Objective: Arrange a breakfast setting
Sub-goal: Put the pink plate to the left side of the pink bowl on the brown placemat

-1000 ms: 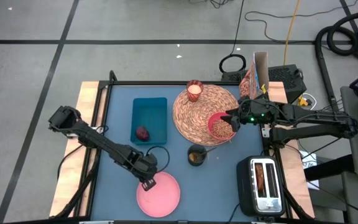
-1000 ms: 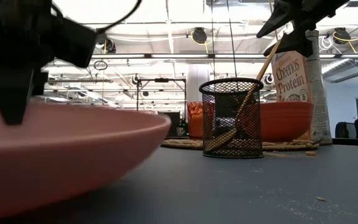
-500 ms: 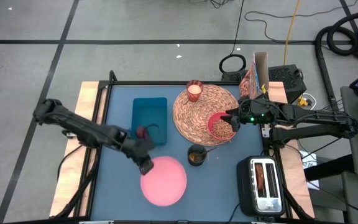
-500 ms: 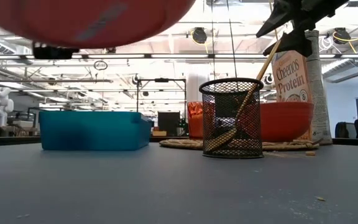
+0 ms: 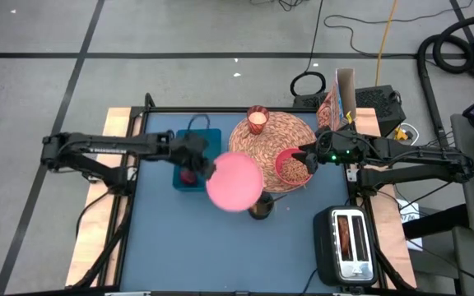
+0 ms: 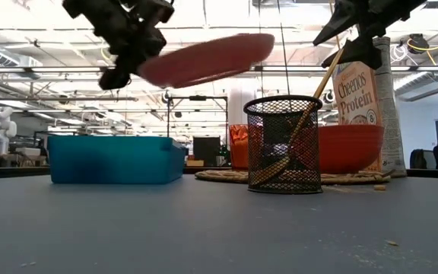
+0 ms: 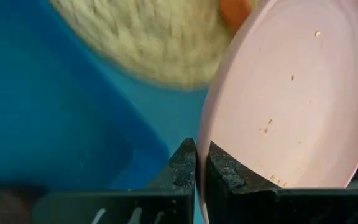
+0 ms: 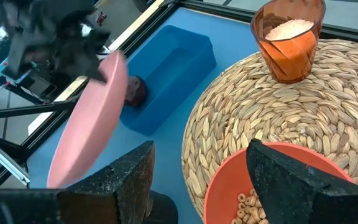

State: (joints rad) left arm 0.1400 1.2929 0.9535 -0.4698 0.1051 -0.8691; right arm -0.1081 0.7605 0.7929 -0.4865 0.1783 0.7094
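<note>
My left gripper (image 5: 201,163) is shut on the pink plate (image 5: 235,181), held in the air between the teal bin (image 5: 197,141) and the round straw placemat (image 5: 270,141). The small dark-red fruit (image 5: 189,175) lies in the bin. The candle glass (image 5: 257,120) and the coral-red bowl (image 5: 293,168) of cereal rings stand on the mat. The orange Cheerios Protein box (image 5: 340,99) stands upright at the mat's far right. My right gripper (image 5: 304,156) is open above the bowl (image 8: 260,180), a finger on either side, touching nothing. My left gripper pinches the plate's rim (image 7: 202,155) between its two fingers, one on the plate's upper face and one on its underside. The fingers come from the table's left. The plate is lifted clear and tilted (image 6: 204,57), reaching out past the fingers toward the placemat.
A black mesh cup (image 5: 260,205) with a wooden spoon stands near the mat's near edge, just under the plate. A toaster (image 5: 348,242) stands at the near right corner. Bare blue table (image 5: 163,247) lies at the near left.
My left gripper has carried the pink plate up off the table's near edge and toward the far right, toward the placemat. The plate lay flat on the table; now it hangs clear and tilted beside the bin. My right gripper has kept still.
</note>
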